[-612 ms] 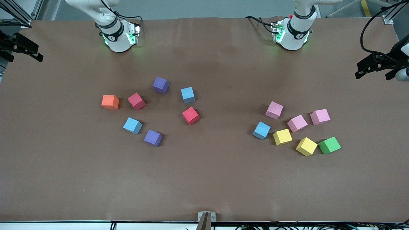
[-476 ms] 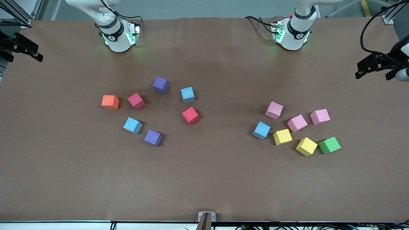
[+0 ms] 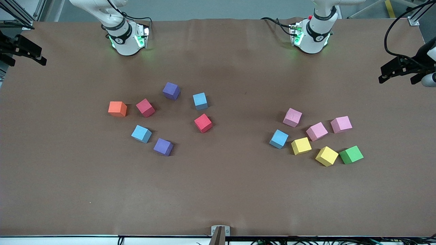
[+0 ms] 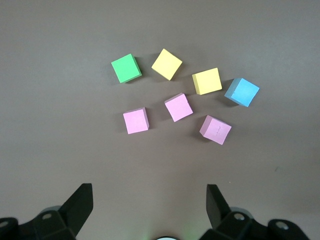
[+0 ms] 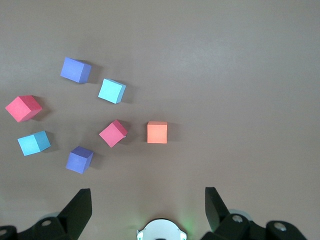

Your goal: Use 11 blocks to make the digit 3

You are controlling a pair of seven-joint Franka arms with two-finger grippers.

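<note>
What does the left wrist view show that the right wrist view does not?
Only the left wrist view: the green cube, two yellow cubes, three pink cubes, one blue cube and the open left claw.

Only the right wrist view: the orange cube, two red cubes, two purple cubes, two blue cubes and the open right claw.

Both: the brown table and loose, unstacked cubes; no digit begun.
</note>
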